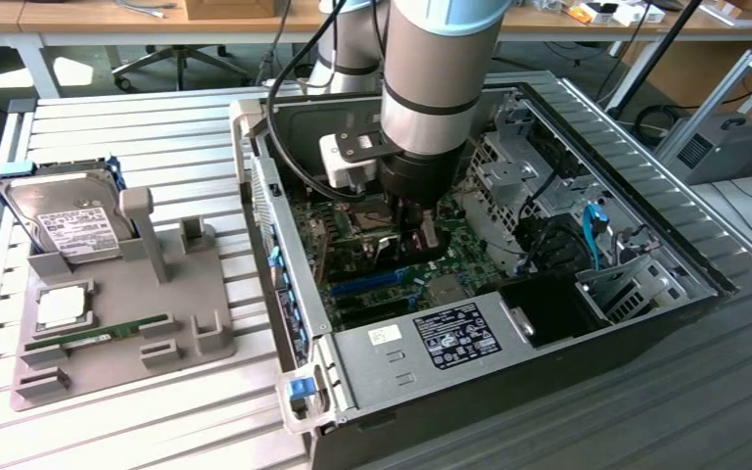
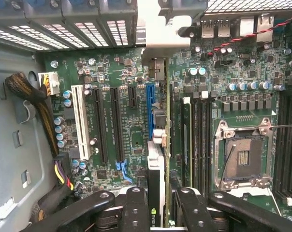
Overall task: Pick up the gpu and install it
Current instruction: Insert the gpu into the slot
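The claw [image 2: 159,205] is clenched on the gpu [image 2: 155,164], held edge-on between its fingers [image 2: 136,208] just above the motherboard [image 2: 112,72], roughly in line with the blue slot [image 2: 150,108] below the claw. Installing is in hand; seating likely calls for squaring it over the slot, then pressing down.

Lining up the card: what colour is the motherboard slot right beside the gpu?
Blue. The slot lies alongside the gpu, clearest in the wrist view.
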{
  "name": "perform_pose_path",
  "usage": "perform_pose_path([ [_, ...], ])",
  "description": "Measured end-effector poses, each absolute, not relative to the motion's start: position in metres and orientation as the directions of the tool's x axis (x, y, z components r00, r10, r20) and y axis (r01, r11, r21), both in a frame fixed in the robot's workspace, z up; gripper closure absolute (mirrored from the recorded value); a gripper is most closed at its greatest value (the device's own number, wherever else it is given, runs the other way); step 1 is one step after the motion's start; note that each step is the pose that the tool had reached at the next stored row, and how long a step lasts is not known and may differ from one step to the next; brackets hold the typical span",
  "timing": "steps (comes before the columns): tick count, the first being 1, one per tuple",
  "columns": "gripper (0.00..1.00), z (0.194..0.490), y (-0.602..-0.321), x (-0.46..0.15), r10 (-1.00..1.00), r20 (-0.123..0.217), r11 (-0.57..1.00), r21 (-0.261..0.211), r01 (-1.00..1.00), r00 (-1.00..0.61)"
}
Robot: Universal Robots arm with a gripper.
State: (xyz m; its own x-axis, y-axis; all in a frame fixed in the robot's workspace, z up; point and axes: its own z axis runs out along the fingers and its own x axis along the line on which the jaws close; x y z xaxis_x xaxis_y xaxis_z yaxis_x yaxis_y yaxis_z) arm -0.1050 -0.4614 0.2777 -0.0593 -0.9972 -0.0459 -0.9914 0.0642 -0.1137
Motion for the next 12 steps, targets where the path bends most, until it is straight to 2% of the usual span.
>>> perform_pose_path([
  [12, 0.73, 0.2777, -0.4621, -0.1062, -0.998, -0.047, 0.045, -0.114, -0.992, -0.040],
])
